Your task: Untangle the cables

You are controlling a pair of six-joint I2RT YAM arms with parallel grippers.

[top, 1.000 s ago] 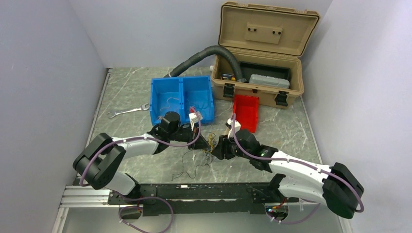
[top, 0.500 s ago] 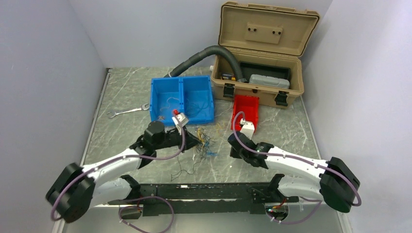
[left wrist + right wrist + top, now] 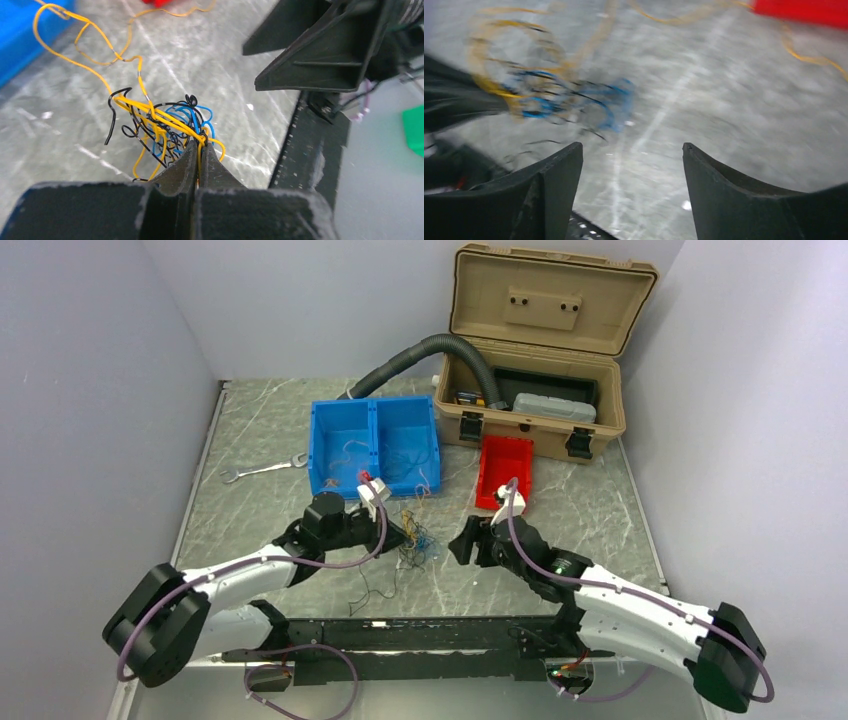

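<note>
Left claw (image 3: 199, 150) pinches a yellow strand of the cables (image 3: 165, 122), the knot bunched just ahead of it. Right claw (image 3: 630, 146) gapes wide and empty, knot ahead-left. Pulling one strand could cinch the knot or drag it whole.

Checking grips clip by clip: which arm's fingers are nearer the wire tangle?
Left. The left fingers pinch the wire tangle; the right fingers stand open beside it, not touching.

cables (image 3: 165, 122), tangled yellow, blue, black clump; held up in left claw
</note>
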